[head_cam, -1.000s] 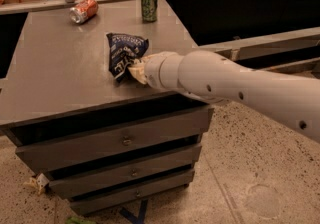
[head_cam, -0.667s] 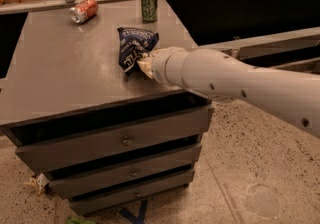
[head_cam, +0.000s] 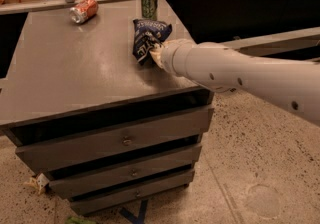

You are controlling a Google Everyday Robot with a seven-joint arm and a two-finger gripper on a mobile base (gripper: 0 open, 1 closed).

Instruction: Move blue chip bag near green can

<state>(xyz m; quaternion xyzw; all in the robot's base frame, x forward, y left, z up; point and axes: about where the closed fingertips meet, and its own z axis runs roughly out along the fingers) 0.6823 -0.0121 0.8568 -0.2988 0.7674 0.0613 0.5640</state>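
Note:
The blue chip bag (head_cam: 148, 37) is crumpled and dark navy with white lettering, at the back right of the grey cabinet top (head_cam: 75, 73). My gripper (head_cam: 155, 51) is at the bag's lower right edge and is shut on it; the white arm reaches in from the right and hides most of the fingers. The green can (head_cam: 149, 1) stands upright at the cabinet's back edge, just behind the bag, with a small gap between them.
An orange-red soda can (head_cam: 83, 10) lies on its side at the back left of the top. The cabinet has three drawers (head_cam: 125, 140) in front. A rail and a dark counter run behind and to the right.
My gripper has carried the blue chip bag back and to the right, from the middle of the top to just in front of the green can.

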